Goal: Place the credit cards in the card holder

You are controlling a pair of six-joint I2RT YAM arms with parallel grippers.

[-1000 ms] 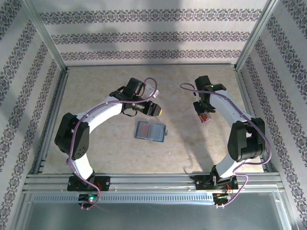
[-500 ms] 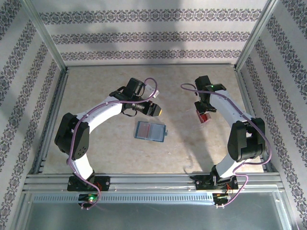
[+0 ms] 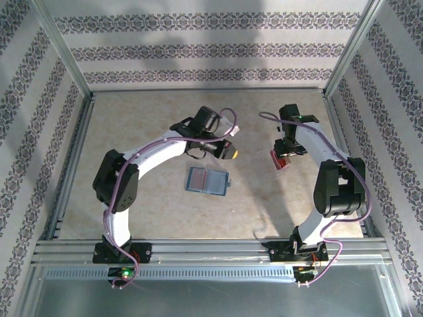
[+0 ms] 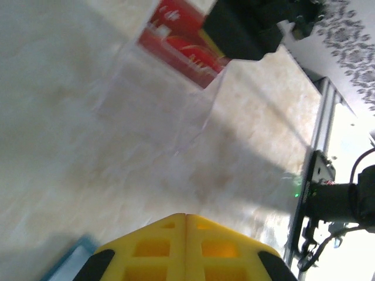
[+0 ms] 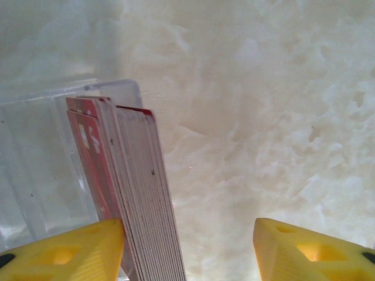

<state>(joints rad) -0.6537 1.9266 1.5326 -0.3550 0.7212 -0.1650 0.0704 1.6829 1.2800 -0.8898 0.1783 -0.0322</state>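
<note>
Cards point(image 5: 126, 193) stood touching one side of the right end effector point(image 5: 187, 246), jaws wide apart; left end effector point(image 4: 186, 246) was pinched closed, empty, wallet point(image 3: 207, 181) lying nearby.

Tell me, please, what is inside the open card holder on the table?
The card holder lies open. Its left pocket shows a reddish face, apparently a credit card; the right pocket looks plain blue-grey. Whether more cards lie beneath that one is hidden.

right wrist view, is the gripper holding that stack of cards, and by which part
Nothing is gripped: the right gripper is open; the credit cards sit beside one finger, a clear gap from the other.
</note>
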